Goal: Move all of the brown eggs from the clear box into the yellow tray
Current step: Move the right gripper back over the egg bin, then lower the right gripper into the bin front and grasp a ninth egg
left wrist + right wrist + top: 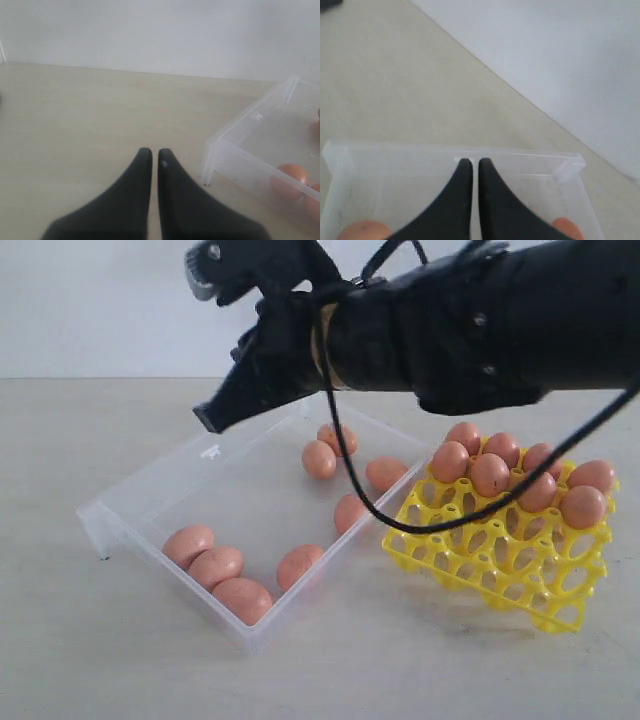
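Eggs (pixel 215 565) are split between two places: eight lie loose in the clear box (pixel 150 495) at centre left of the exterior view, and eight fill the upper rows of the yellow tray (pixel 500 565) at lower right. Your right gripper (pixel 210 420) hangs above the box in the upper middle, jaws pressed together with nothing between them. Your left gripper (pixel 154 152) is closed too, empty, over the bare table (pixel 75 125) near the box's corner.
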